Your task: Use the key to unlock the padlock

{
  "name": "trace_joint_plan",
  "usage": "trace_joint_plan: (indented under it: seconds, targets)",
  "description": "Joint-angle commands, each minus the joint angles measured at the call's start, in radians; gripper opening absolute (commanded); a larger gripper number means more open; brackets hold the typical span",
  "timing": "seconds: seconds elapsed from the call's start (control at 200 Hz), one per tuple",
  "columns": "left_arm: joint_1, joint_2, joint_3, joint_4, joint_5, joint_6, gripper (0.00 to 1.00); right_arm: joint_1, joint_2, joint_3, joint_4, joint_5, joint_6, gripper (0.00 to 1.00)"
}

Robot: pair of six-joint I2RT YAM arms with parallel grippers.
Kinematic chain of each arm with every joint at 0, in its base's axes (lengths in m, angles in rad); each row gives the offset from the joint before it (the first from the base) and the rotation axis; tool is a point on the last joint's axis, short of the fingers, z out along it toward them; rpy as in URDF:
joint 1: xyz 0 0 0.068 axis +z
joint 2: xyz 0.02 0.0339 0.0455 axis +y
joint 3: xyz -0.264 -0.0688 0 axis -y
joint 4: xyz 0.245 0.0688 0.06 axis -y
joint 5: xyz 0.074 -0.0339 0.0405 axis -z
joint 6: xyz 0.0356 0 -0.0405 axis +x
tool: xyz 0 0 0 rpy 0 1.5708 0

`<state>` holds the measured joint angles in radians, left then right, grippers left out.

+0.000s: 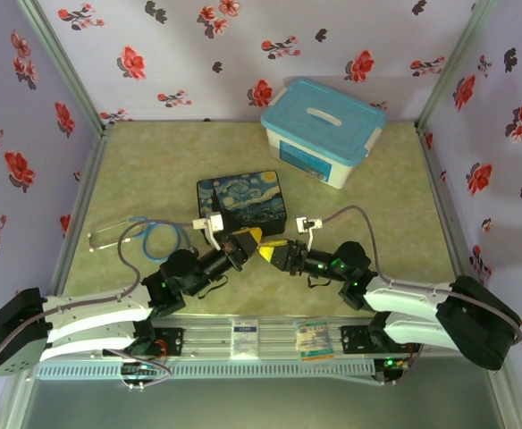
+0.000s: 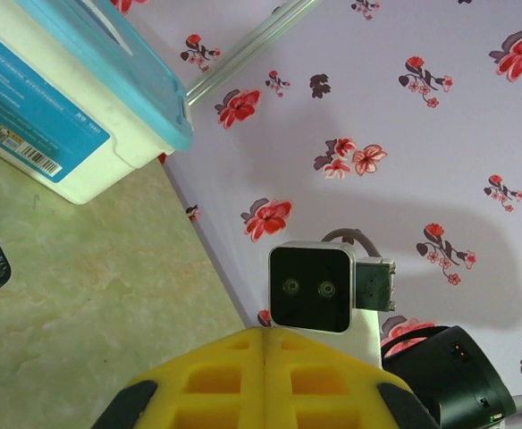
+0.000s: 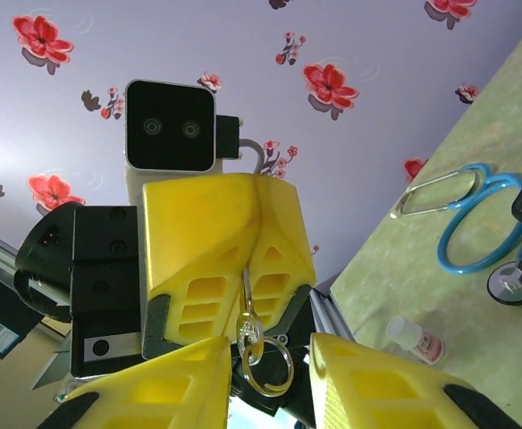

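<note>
One key (image 3: 247, 308), a thin grey metal sliver with a ring (image 3: 290, 368) dangling from it, hangs above the near surface (image 1: 154, 170). It is pinched in the left gripper (image 2: 263, 344), whose jaws are pressed together on it. The right gripper (image 3: 270, 357) has its jaws apart, either side of the ring and not touching it. Behind sit one painted box (image 1: 241, 198), one blue-lidded tub (image 1: 324, 125) with a barcode label, its writing unreadable, and one blue stethoscope (image 3: 516, 282).

Left gripper (image 2: 263, 350) & right gripper (image 3: 270, 362) yellow, walls (image 1: 189, 54) lilac w/ red flowers, bin (image 1: 325, 166) white w/ turquoise lid.
</note>
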<state>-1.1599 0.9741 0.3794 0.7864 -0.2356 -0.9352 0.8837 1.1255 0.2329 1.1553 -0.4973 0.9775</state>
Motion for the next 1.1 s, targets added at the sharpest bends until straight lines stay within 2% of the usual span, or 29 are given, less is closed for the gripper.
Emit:
trace_joint_plan:
  seconds: [0.0,0.12,0.455,0.68,0.72,1.095]
  targets:
    - [0.002,-0.002,-0.006,0.076,-0.012,0.032,0.0,0.007,-0.017,0.0,0.052,0.013,-0.009,0.28]
    - [0.004,0.018,-0.025,0.124,-0.018,0.019,0.0,0.007,0.003,0.0,0.109,0.006,0.014,0.28]
    - [0.003,0.016,-0.028,0.132,-0.022,0.014,0.0,0.016,0.099,0.026,0.229,-0.008,0.06,0.25]
    - [0.003,0.018,-0.056,0.175,-0.039,0.008,0.0,0.025,0.101,0.024,0.23,0.011,0.042,0.21]
    - [0.003,0.016,-0.06,0.184,-0.041,0.006,0.0,0.025,0.096,0.02,0.228,0.021,0.038,0.17]
    - [0.003,0.034,-0.072,0.199,-0.049,-0.016,0.0,0.024,0.123,0.046,0.23,0.012,0.044,0.12]
